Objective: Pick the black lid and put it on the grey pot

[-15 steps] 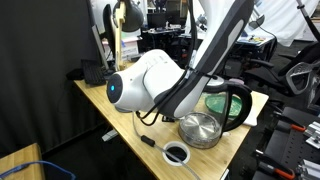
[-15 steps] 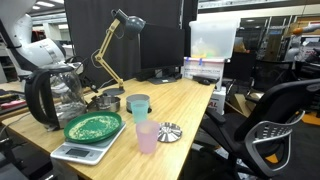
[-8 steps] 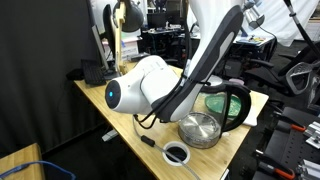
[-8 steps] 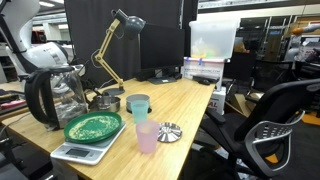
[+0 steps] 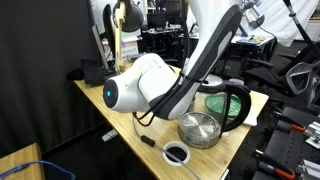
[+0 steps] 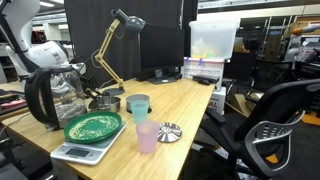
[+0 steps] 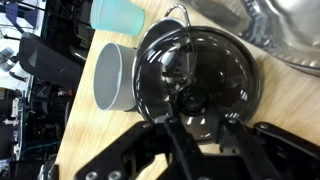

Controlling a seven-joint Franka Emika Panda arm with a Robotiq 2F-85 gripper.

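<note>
The wrist view looks down at a slant on the black lid (image 7: 225,70), a round, glossy dark disc with a knob in its middle, sitting over a steel pot on the wooden table. My gripper (image 7: 200,118) comes in from the bottom edge. Its two black fingers (image 7: 172,125) stand on either side of the knob and are shut on it. The grey pot (image 7: 113,78) stands open-topped just left of the lid, touching or nearly touching its rim. In both exterior views the arm and the kettle hide the gripper and the lid.
A teal cup (image 7: 118,15) stands beyond the pot. The glass kettle (image 5: 228,105) with a black handle, a steel-rimmed glass dome (image 5: 200,128) and a black ring with white centre (image 5: 177,153) share the table. A pink cup (image 6: 146,135), green plate (image 6: 93,126) and desk lamp (image 6: 115,45) stand nearby.
In an exterior view the arm's large white joint has shifted a little to the left and turned slightly. Nothing on the table has moved.
</note>
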